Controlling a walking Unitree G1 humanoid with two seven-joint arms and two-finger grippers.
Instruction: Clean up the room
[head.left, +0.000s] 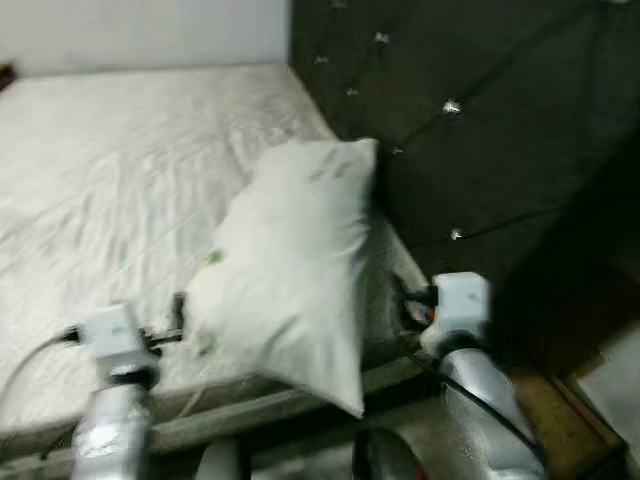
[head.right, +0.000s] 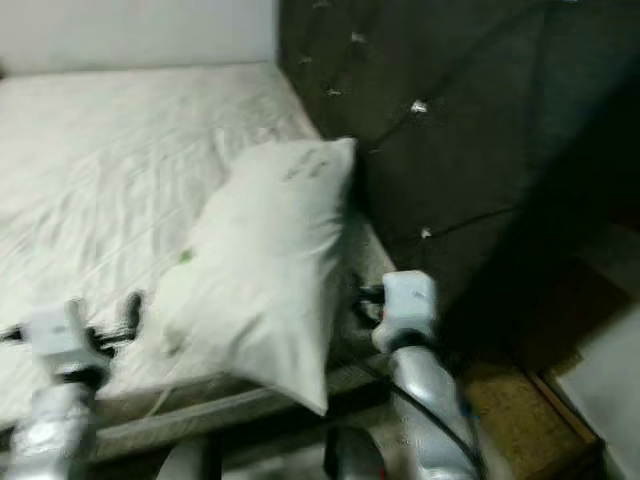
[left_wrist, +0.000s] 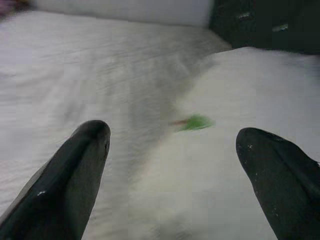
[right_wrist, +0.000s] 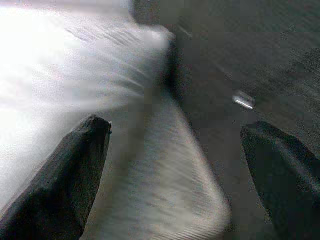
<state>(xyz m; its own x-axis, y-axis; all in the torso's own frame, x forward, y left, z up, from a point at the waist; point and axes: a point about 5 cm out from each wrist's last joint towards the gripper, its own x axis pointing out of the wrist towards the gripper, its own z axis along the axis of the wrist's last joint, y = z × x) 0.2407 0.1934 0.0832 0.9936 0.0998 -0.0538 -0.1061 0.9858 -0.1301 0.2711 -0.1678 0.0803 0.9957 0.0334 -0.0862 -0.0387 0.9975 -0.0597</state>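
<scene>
**Both grippers spread, flanking the pillow: no contact yet**

Left gripper (left_wrist: 170, 175) has its fingers wide apart, aimed at the pillow's near-left edge. Right gripper (right_wrist: 175, 175) is equally spread, pointing down the gap between the pillow's right side and the headboard. Neither holds anything.

Scene, big to small:
- Bed (head.left: 90, 170): white quilted mattress, bare apart from the pillow and something reddish at the far-left corner. Frame edge runs along the near side.
- Headboard (head.left: 480, 120): dark, tufted, with shiny studs, on the robot's right.
- Pillow (head.left: 290, 260): white, plump, lying at an angle near the headboard. Its far end leans toward the headboard and its near corner hangs over the bed edge.
- Small green mark (left_wrist: 195, 122) on the pillow's left side; too blurred to identify.

Handling, my read: light, soft, fully compliant. Nothing fragile. A fingertip pinch will just gather fabric and the filling will sag, so a one-sided grab likely droops or slips. Better to squeeze it between both grippers at mid-length, or to bite deep on the overhanging near corner where the case bunches. The right side is tight against the headboard, so watch finger clearance there.
</scene>
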